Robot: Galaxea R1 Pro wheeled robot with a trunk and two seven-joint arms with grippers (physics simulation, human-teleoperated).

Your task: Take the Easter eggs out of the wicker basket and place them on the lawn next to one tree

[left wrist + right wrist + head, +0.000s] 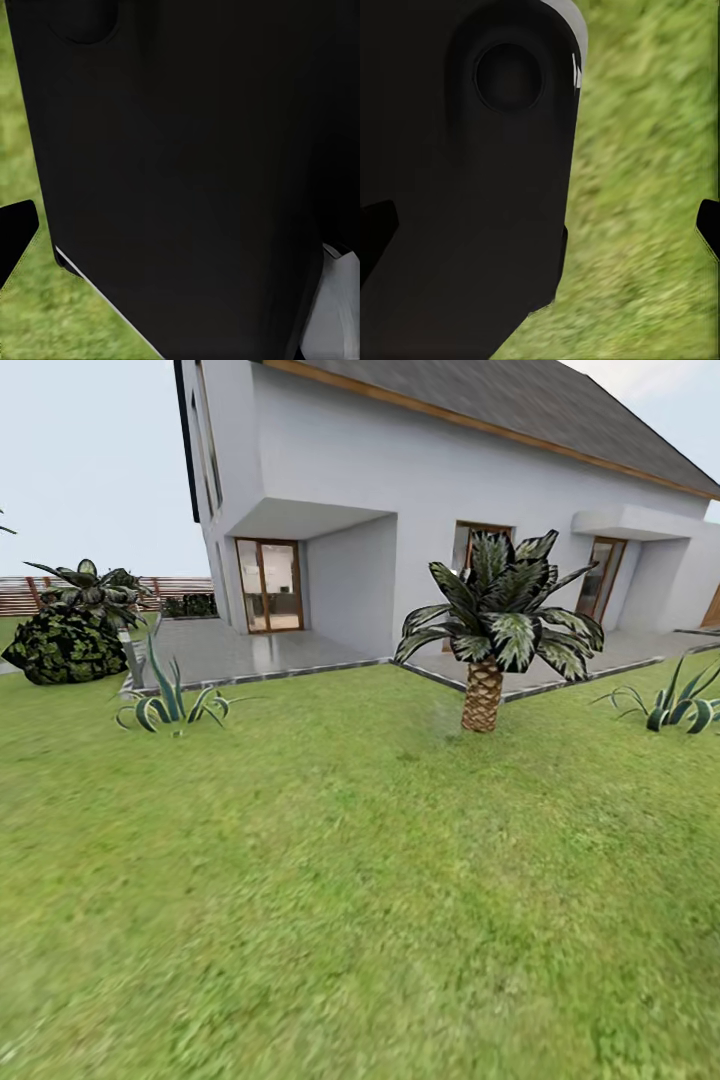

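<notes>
Lawn (330, 920) spreads toward a short palm (495, 630); hand states unclear.

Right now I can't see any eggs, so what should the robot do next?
Probably turn its head or base a little to look for the basket. The head view shows lawn, a short palm, spiky plants and the house, but no basket, eggs or tall bare-trunked tree. Both wrist views show dark robot body and grass, so nothing is near enough to grasp.
</notes>
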